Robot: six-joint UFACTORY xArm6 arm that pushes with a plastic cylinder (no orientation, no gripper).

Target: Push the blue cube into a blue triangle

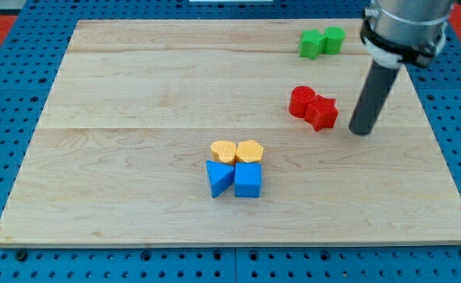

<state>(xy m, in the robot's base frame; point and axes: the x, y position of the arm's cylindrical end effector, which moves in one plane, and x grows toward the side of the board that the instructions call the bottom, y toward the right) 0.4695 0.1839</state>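
Two blue wooden blocks, the blue cube (247, 180) and blue triangle (219, 178), are seen touching; little is left. No pincer is fitted; my tip (361, 130) is moving well apart.

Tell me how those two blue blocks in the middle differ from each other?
The blue triangle is wedge-shaped, while the blue cube is boxy with square faces. The triangle sits on the view's left, the cube on its right. The triangle lies below one yellow block, the cube below the other. Both are blue and touch.
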